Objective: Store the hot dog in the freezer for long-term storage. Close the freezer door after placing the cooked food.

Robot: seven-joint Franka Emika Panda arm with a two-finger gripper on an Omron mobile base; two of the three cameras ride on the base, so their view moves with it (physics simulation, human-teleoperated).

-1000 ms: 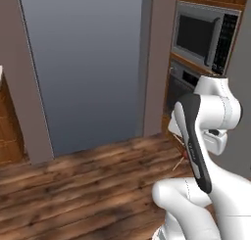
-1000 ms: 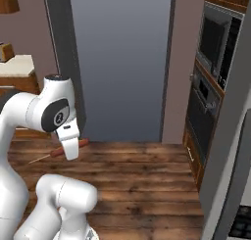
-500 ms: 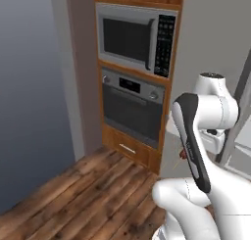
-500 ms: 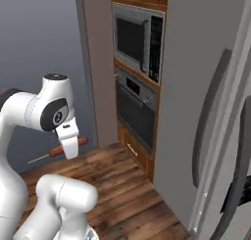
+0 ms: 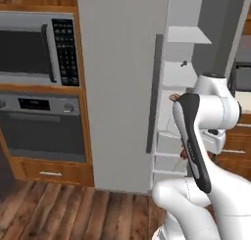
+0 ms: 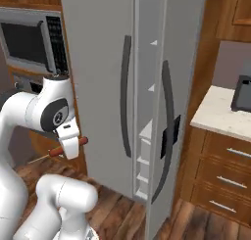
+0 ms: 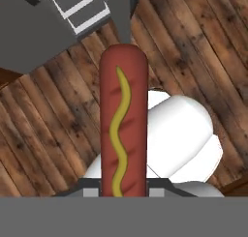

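The freezer (image 6: 98,62) stood right of the oven (image 5: 41,129), with the microwave (image 5: 34,48) above the oven. The freezer door (image 6: 171,87) hung ajar, shelves (image 6: 147,131) behind it. A worktop (image 6: 220,116) lay to its right. The hot dog (image 6: 68,146) sat in the jaws, left of the freezer, above the floor (image 7: 193,52).

Left base view sits behind the arm's left shoulder, looking forward at the freezer (image 5: 122,87) straight ahead, close up, with the microwave (image 5: 29,48) and oven (image 5: 41,131) filling its left side. Right base view looks from behind the right shoulder at the same freezer (image 6: 98,62), seen more from the side of its open gap, with the counter (image 6: 220,116) off right; microwave (image 6: 29,40) shared too. Hand view points steeply down along the hot dog (image 7: 123,120) at the wood floor (image 7: 48,120), very near.
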